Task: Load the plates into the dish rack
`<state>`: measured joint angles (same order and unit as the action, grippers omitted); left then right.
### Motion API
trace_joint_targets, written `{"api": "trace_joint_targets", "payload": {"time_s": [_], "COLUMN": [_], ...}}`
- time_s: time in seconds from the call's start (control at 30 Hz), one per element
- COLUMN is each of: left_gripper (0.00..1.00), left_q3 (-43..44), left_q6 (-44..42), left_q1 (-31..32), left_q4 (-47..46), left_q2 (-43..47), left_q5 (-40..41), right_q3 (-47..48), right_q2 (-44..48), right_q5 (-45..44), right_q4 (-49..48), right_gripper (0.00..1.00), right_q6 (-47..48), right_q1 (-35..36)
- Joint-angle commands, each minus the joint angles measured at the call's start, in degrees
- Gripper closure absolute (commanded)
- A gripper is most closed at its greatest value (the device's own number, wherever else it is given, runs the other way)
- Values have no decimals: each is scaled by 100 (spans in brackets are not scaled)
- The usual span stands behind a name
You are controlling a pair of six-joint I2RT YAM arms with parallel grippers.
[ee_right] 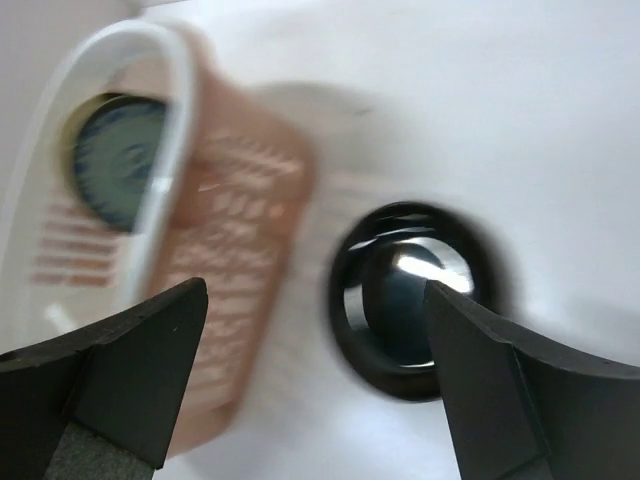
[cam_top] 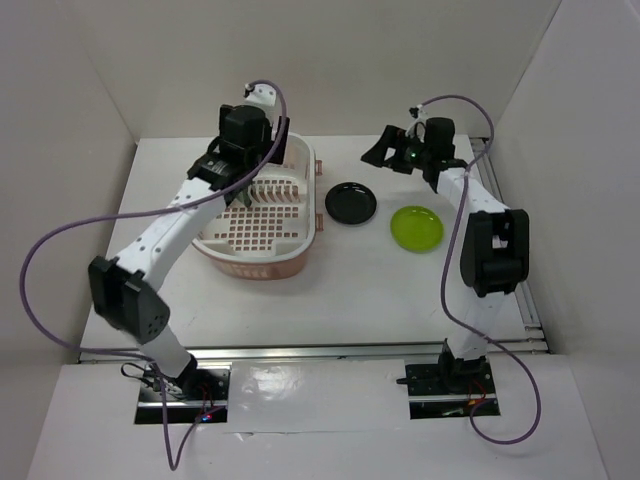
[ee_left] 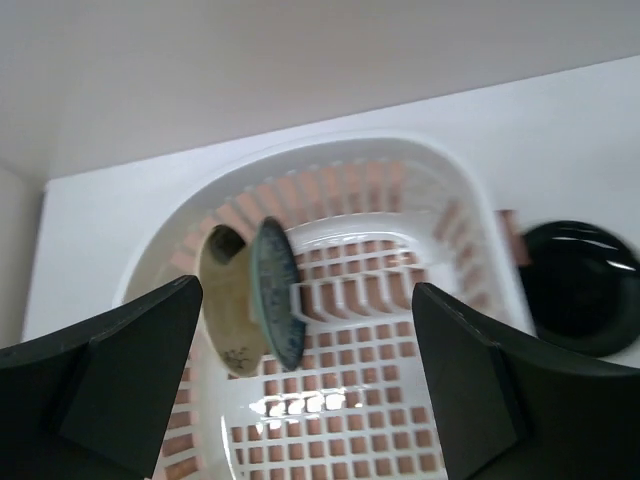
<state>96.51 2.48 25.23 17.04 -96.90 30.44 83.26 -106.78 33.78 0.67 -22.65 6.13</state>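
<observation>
Two plates stand on edge inside the dish rack (cam_top: 262, 256), right beneath my left tool (ee_left: 307, 300). The blue-green patterned plate (ee_left: 278, 300) is tilted a little and sits below the gap of that tool, nearer its left finger. The cream plate (ee_left: 228, 310) stands just past it on the same side, its dark spot near the top. The two overlap in my wrist view, so I cannot tell whether they touch.

My left tool is spread wide with nothing between its fingers, hanging above the lattice floor of the rack. Out beyond its right finger, outside the rack wall, the black plate (cam_top: 351, 203) lies flat on the bench (cam_top: 350, 295).

My right tool (ee_right: 315, 300) is also spread wide and carries nothing. Its wrist view is blurred, but I can see the black plate lying below it, between the fingers and closer to the right one. The rack is off past its left finger, and the blue-green plate shows through the rim there.

From overhead, the lime green plate (cam_top: 417, 228) lies flat on the bench on the near side of the right tool, just beside the black plate and apart from it.
</observation>
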Motion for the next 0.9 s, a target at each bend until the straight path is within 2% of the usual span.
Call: {"api": "trace_joint_targets", "payload": {"time_s": [0.0,0.03,0.2,0.33,0.57,0.67,0.8,0.87], "left_gripper": [0,0,0,0,0,0,0,0], "left_q3": [-237,-238,-238,-360,-185,-133,-185,-185], "left_q6": [375,437,788,973,1158,1281,1281,1281], "left_q1": [61,61,8,8,8,8,8,8], "left_q4": [141,212,431,432,783,784,836,897], "left_q2": [856,988,1550,1841,1894,1947,2009,2009], "left_q5": [-1275,-1460,-2417,-2893,-3114,-3272,-3351,-3211], "right_q3": [742,1048,1306,1517,1570,1360,1254,1114], "right_q2": [-744,-887,-1475,-1881,-2207,-2259,-2312,-2312], "right_q5": [41,41,339,480,261,340,279,226], "right_q4": [853,969,970,970,1102,989,1076,1129], "right_gripper": [5,5,7,13,21,31,31,35], "right_q6": [865,955,1017,1017,1070,1009,1061,1061], "right_q1": [-322,-323,-516,-516,-455,-455,-332,-279]}}
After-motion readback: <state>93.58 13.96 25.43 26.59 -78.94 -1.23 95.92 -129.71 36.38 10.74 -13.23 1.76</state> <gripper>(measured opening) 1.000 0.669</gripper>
